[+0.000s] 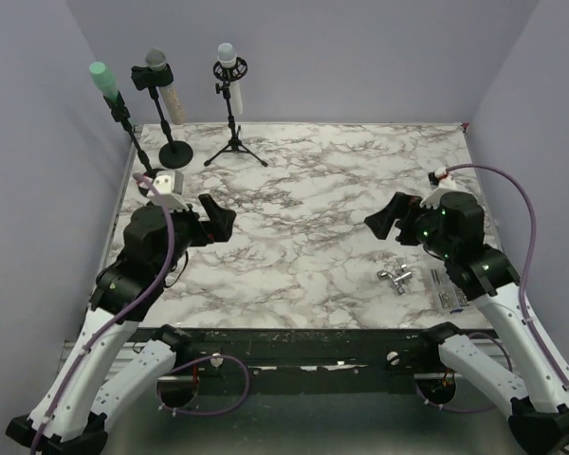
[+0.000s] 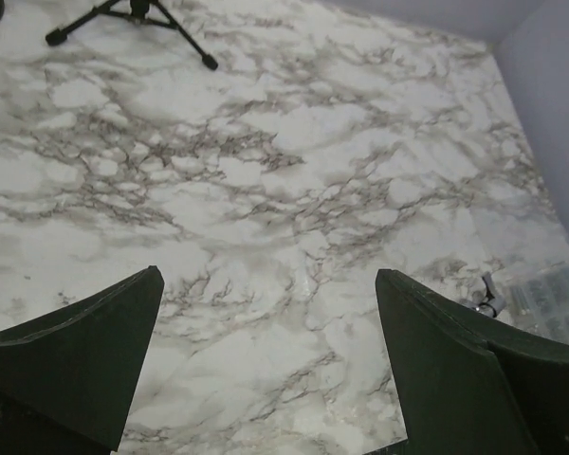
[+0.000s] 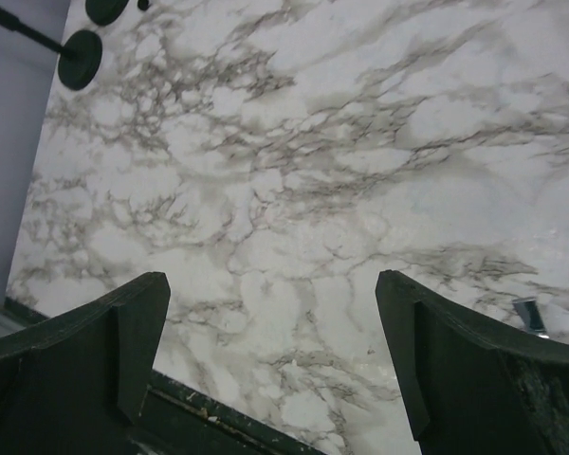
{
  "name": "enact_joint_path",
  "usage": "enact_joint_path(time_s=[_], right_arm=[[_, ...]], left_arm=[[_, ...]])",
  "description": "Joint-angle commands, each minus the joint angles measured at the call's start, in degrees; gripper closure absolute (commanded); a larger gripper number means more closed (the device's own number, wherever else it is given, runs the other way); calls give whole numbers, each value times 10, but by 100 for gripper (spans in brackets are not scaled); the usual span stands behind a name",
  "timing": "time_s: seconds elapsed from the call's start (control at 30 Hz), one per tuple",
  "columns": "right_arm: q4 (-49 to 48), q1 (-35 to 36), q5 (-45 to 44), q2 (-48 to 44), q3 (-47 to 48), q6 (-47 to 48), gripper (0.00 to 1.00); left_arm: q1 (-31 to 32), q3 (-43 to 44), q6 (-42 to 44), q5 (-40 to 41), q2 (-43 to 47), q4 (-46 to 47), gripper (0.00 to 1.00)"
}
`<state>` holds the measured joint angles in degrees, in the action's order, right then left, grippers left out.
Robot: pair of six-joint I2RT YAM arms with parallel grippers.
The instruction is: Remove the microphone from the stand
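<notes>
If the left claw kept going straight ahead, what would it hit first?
Probably the bare marble tabletop: the open left claw tilts down at it, and the tripod stand sits off to one side.

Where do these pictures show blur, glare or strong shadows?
Top view: soft even light, sharp, only faint shadows under the tripod stand on the table. Left wrist view: table sharp, the left tool dark, almost without detail. Right wrist view: right tool equally dark, table slightly soft; no strong glare anywhere.
</notes>
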<state>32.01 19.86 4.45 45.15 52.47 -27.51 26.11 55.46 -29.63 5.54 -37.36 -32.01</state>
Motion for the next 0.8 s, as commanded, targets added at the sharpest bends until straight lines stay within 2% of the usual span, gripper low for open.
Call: enact_joint_path(time_s=[0.0,0.2,0.33,0.63,0.77], right_arm=[[-69,-3,144,31,-59,-18,0],[-112,-3,227,67,-116,3,0],[-132,-3,224,50,-137,18,0],[-155,-3,242,15,-142,27,0],[-156,-1,244,13,-141,27,0]], left_arm=[[0,-57,-37,-2,-47,71,2],[-15,-142,-45,31,-89,272,1],[-43,-177,-42,32,-137,442,1],[-95,-107,0,29,-351,674,1],[-106,-99,56,23,-448,859,1]])
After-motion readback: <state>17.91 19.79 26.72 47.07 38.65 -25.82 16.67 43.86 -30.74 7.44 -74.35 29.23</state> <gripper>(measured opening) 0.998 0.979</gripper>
